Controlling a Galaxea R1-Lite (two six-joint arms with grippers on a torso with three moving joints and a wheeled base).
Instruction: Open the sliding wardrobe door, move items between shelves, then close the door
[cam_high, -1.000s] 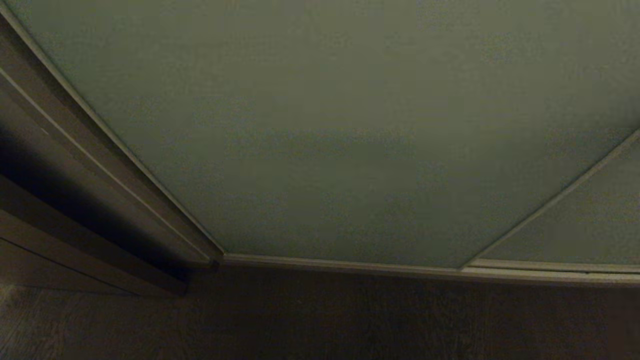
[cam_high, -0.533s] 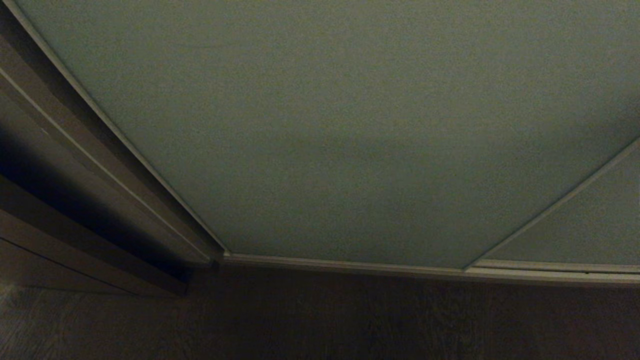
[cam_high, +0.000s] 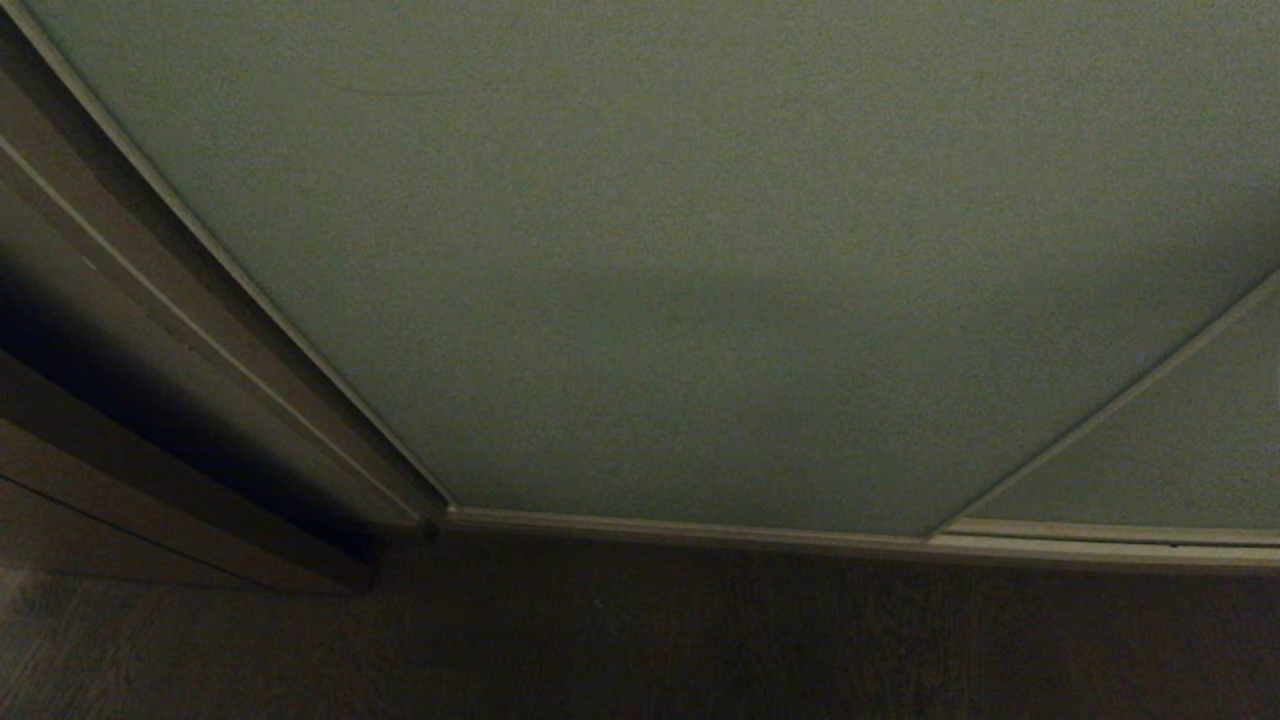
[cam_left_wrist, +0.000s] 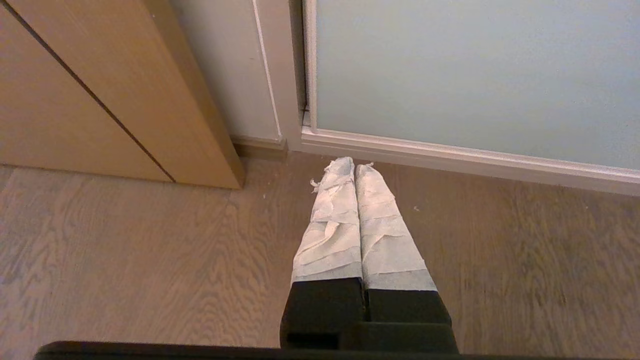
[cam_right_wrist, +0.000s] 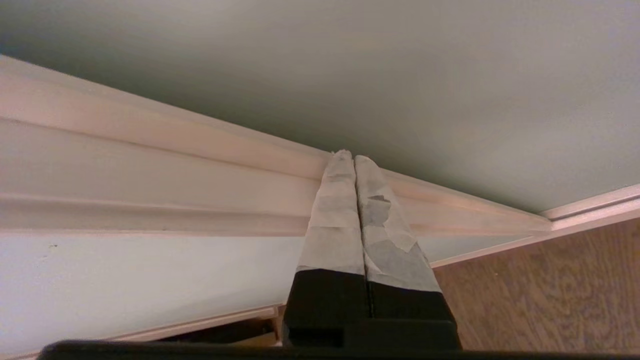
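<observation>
The sliding wardrobe door (cam_high: 680, 250) fills most of the head view, a matte pale grey-green panel standing shut, its thin cream frame (cam_high: 690, 530) running along the bottom edge where it meets the floor (cam_high: 640, 640). To the right a second panel (cam_high: 1160, 460) of the same colour sits beside it, the two separated by a slim pale stile that slants across the right of the view. On the left the door's edge lies against a dark brown wooden frame (cam_high: 150, 330), with a deep shadowed gap beyond it. The wood-grain floor runs across the near part of the view. No arm shows in the head view.

In the left wrist view the left gripper (cam_left_wrist: 354, 167) hangs low over the wood floor (cam_left_wrist: 125, 250), near the door's lower left corner but apart from it. Its tape-wrapped fingers (cam_left_wrist: 335, 225) are pressed together and hold nothing. A light wooden cabinet side (cam_left_wrist: 100, 90) stands to the left of the door frame.

In the right wrist view the right gripper (cam_right_wrist: 352, 157) points at the cream stile (cam_right_wrist: 175, 150) of the door, with the tips right at its edge; contact cannot be told. Its taped fingers (cam_right_wrist: 337, 220) are also pressed together, empty. The grey-green panel (cam_right_wrist: 400, 75) lies just beyond the tips.
</observation>
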